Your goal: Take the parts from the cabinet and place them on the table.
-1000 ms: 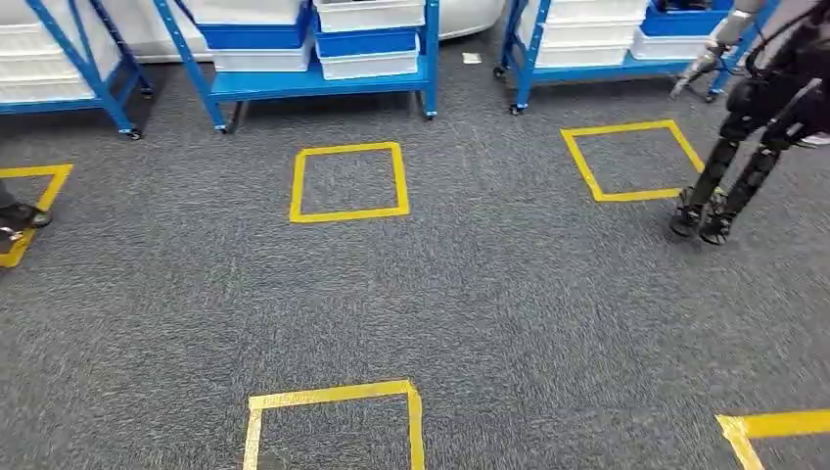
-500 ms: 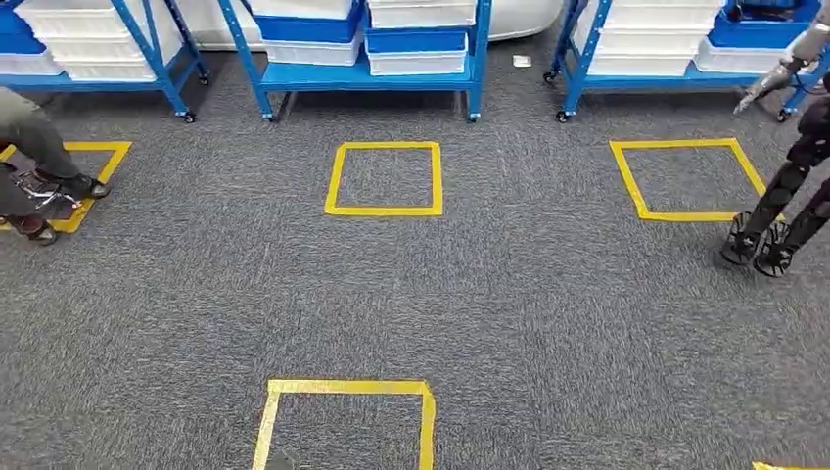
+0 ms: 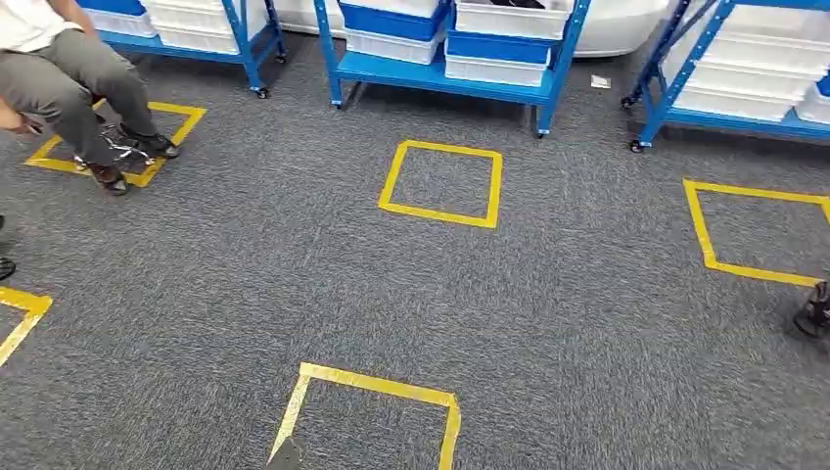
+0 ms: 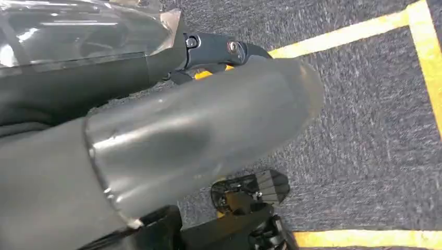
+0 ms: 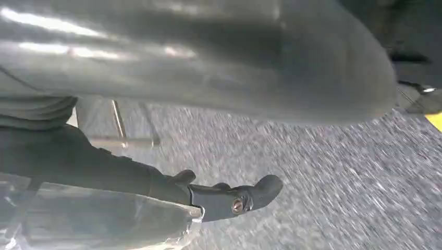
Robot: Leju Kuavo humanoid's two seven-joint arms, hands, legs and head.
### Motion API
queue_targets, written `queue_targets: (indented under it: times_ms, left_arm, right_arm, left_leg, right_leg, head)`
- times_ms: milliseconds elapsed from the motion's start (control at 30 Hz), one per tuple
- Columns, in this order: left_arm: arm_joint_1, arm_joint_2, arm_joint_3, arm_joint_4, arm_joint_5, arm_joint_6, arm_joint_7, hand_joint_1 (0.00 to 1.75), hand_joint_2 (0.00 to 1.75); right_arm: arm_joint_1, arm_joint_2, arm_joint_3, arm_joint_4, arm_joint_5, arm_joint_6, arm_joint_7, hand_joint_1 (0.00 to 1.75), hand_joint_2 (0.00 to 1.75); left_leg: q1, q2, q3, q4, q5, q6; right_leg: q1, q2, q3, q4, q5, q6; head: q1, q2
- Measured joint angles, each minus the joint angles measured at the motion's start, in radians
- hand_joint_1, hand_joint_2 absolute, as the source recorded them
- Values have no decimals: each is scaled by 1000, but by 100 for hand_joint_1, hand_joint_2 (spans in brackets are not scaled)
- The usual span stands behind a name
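Observation:
Blue shelf racks (image 3: 445,76) stand along the far side of the carpet in the head view, loaded with white bins (image 3: 514,18) and blue bins (image 3: 391,20); what is in them is hidden from here. My left hand (image 4: 208,120) hangs over the carpet, its thick grey thumb in front and a dark finger (image 4: 219,47) stretched out straight with nothing in it. My right hand (image 5: 219,78) hangs the same way, a dark finger (image 5: 234,200) extended and nothing held.
Yellow tape squares mark the grey carpet, one ahead (image 3: 442,183), one near my feet (image 3: 372,416), one at the right (image 3: 759,230). A person (image 3: 69,69) sits at the far left. Another robot's foot (image 3: 814,311) shows at the right edge.
The whole head picture has slid to the right, so the camera has turned left. The seated person has come into view at the left and the other robot has mostly slipped off at the right.

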Motion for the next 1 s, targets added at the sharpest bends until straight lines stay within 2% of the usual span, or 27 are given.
queue_targets:
  times_ms: [33, 67, 133, 167, 200, 233, 267, 300, 333, 367, 433, 467, 500, 533, 567, 600, 633, 667, 700, 733, 767, 800, 833, 867, 900, 967, 1000]
  left_arm:
    - [-2, 1, 0, 0, -1, -2, 0, 0, 0]
    - [-2, 1, 0, -1, -1, -4, 0, 0, 0]
    - [-2, 2, 0, -2, -1, -17, -4, 0, 0]
    - [-2, 3, 0, -2, 0, -24, -9, 0, 0]
    - [-4, 4, 0, -2, 0, -33, -17, 0, 0]
    - [-4, 8, 0, -3, -1, -35, -22, 0, 0]
    - [-5, 9, 0, -3, -2, -35, -26, 0, 0]
    - [-7, 10, 0, -4, -2, -35, -27, 0, 0]
    - [-8, 3, 0, -4, -2, -35, -30, 0, 0]
    - [-11, 5, 0, -4, -2, -35, -31, 0, 0]
    - [-15, 5, 0, -4, -3, -37, -31, 0, 0]
    - [-14, 2, 0, -4, -3, -38, -31, 0, 0]
    - [-11, -1, 0, -4, -3, -40, -31, 0, 0]
    - [-8, -2, 0, -3, -4, -40, -31, 0, 0]
    - [-6, -2, 0, -3, -4, -40, -31, 0, 0]
    - [-6, -3, 0, -3, -4, -40, -31, 0, 0]
    - [-7, -2, 0, -3, -4, -39, -31, 0, 0]
    - [-8, 12, 0, -4, -4, -37, -31, 0, 0]
    - [-8, 6, 0, -4, -4, -36, -31, 0, 0]
    - [-7, 5, 0, -4, -4, -36, -31, 0, 0]
    - [-6, 3, 0, -3, -3, -35, -31, 0, 0]
    - [-6, 2, 0, -3, -3, -35, -31, 0, 0]
    - [-9, -1, 0, -4, -3, -35, -31, 0, 0]
    - [-13, 0, 0, -4, -3, -35, -31, 0, 0]
    - [-15, -1, 0, -4, -3, -35, -31, 0, 0]
    - [-13, 0, 0, -4, -3, -35, -31, 0, 0]
    - [-11, 0, 0, -4, -3, -34, -31, 0, 0]
  right_arm:
    - [-1, 4, 3, 1, 5, -3, 8, 0, 0]
    - [-1, 4, 5, 1, 12, -5, 13, 0, 0]
    - [-1, 5, 7, 1, 18, -5, 19, 0, 0]
    - [4, 5, 8, 1, 19, -3, 21, 0, 0]
    - [7, 8, 11, 1, 21, 0, 21, 0, 0]
    - [10, 12, 14, 1, 20, 5, 21, 0, 0]
    - [11, 18, 14, 2, 19, 7, 19, 0, 0]
    - [10, 21, 14, 2, 18, 9, 18, 0, 0]
    - [11, 16, 14, 2, 18, 10, 18, 0, 0]
    - [10, 18, 14, 2, 16, 11, 18, 0, 0]
    - [9, 16, 15, 2, 13, 11, 18, 0, 0]
    - [10, 12, 15, 2, 12, 12, 18, 0, 0]
    - [14, 10, 15, 2, 12, 13, 18, 0, 0]
    - [17, 7, 14, 2, 11, 15, 18, 0, 0]
    - [17, 5, 15, 2, 11, 16, 18, 0, 0]
    - [17, 2, 14, 2, 11, 16, 18, 0, 0]
    - [17, 2, 14, 2, 10, 17, 18, 0, 0]
    - [20, 18, 14, 5, 9, 21, 18, 0, 0]
    - [17, 6, 14, 4, 9, 19, 19, 0, 0]
    - [17, 10, 14, 4, 9, 19, 19, 0, 0]
    - [24, 5, 14, 5, 9, 20, 20, 0, 0]
    - [25, 3, 14, 5, 9, 19, 21, 0, 0]
    - [25, 3, 13, 5, 8, 19, 21, 0, 0]
    - [22, 3, 13, 5, 8, 19, 21, 0, 0]
    - [22, 3, 13, 5, 8, 19, 21, 0, 0]
    - [22, 4, 14, 5, 8, 19, 21, 0, 0]
    - [22, 4, 14, 5, 8, 19, 21, 0, 0]
  left_leg:
    - [-9, -4, -4, 15, -8, -10]
    - [-9, -5, -7, 15, -11, -13]
    - [-9, -2, -8, 19, -12, 15]
    - [-8, -1, -8, 18, -12, 16]
    - [-6, 0, -8, 19, -15, 11]
    - [-13, 3, 10, -4, -7, 12]
    - [-24, 5, 43, -60, 6, 29]
    - [-25, 6, 61, -99, 14, 45]
    - [-15, 17, 98, -138, 31, 54]
    - [-11, 15, 109, -152, 35, 58]
    - [3, 18, 107, -151, 38, 46]
    - [11, 18, 106, -149, 35, 39]
    - [24, 17, 105, -146, 32, 26]
    - [39, 15, 105, -138, 26, 9]
    - [56, 10, 102, -123, 16, -10]
    - [75, 7, 95, -97, 1, -34]
    - [92, 5, 80, -53, -24, -65]
    - [95, -2, 66, -17, -44, -83]
    - [96, 2, 43, 10, -68, -95]
    - [104, 1, 47, 16, -77, -101]
    - [109, 5, 56, 17, -74, -101]
    - [108, 12, 62, 13, -60, -102]
    - [111, 28, 59, 22, -64, -97]
    - [107, 53, 39, 64, -79, -84]
    - [96, 61, -7, 141, -109, -76]
    - [86, 64, -108, 299, -169, -73]
    - [81, 64, -141, 333, -180, -69]
  right_leg:
    - [4, 10, 6, -37, 14, -6]
    - [0, 10, 8, -39, 19, -18]
    - [-1, 11, 13, -40, 21, -22]
    - [1, 12, 13, -40, 21, -22]
    - [-15, 15, 17, -56, 23, -20]
    - [-12, 15, 31, -66, 35, -15]
    - [-13, 7, 32, -61, 59, 0]
    - [-15, 6, 60, -81, 65, 7]
    - [-12, 5, 52, -78, 45, -8]
    - [-3, 6, 43, -46, 25, -15]
    - [-8, 6, -29, 93, -42, -28]
    - [-14, 6, -65, 159, -69, -24]
    - [-21, 6, -85, 189, -75, -13]
    - [-31, 5, -80, 170, -60, 9]
    - [-44, 5, -56, 112, -27, 35]
    - [-59, 5, -18, 31, 14, 67]
    - [-78, 5, 8, -37, 34, 105]
    - [-62, 32, -28, 6, -20, 92]
    - [-53, 15, -33, 33, -42, 40]
    - [-52, 15, -32, 42, -25, 22]
    - [-45, 9, -24, 34, -20, 8]
    - [-31, 8, -3, 24, -14, -6]
    - [-29, 5, -2, 19, -11, -21]
    - [-27, 1, 1, 20, -14, -26]
    - [-26, -4, 2, 20, -17, -30]
    - [-25, -11, 3, 20, -21, -34]
    - [-24, -12, 5, 20, -23, -37]
  head:
    - [7, 0]
    - [7, 0]
    - [1, 0]
    - [1, 0]
    - [1, 0]
    - [0, 0]
    - [-3, 0]
    - [0, 0]
    - [-8, 0]
    - [-19, 0]
    - [-13, 0]
    - [-13, 0]
    - [-13, 0]
    - [-13, 0]
    - [-12, 0]
    - [-13, 0]
    - [-11, 0]
    - [12, 0]
    - [9, 0]
    - [-11, 0]
    - [-50, 0]
    - [-52, 0]
    - [-51, 0]
    - [-48, 0]
    - [-51, 0]
    - [-55, 0]
    - [-56, 0]
